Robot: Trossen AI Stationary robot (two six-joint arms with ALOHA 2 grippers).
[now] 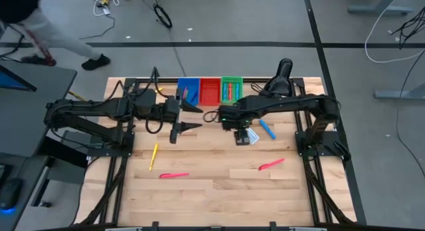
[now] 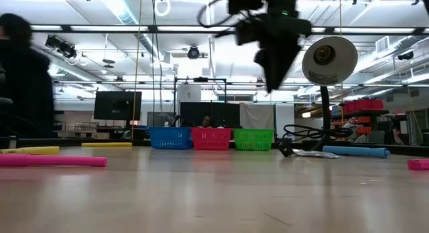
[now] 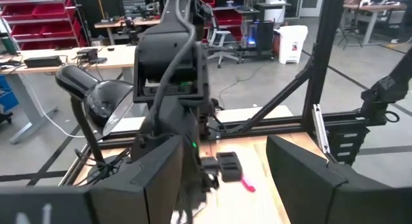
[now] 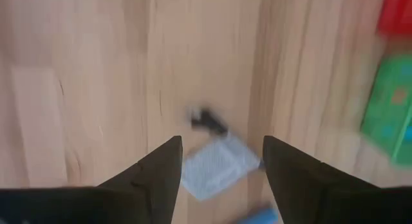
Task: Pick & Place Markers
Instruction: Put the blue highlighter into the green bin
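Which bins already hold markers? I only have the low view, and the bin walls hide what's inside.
Observer: From above, the green bin holds several markers. I can't make out any in the red bin.
Operator: What is the right gripper over?
Observer: Its fingers are open above the white-and-blue card, and the blue marker lies just beside that card.
Operator: And the left gripper?
Observer: Its fingers are open with nothing between them, in front of the blue bin.
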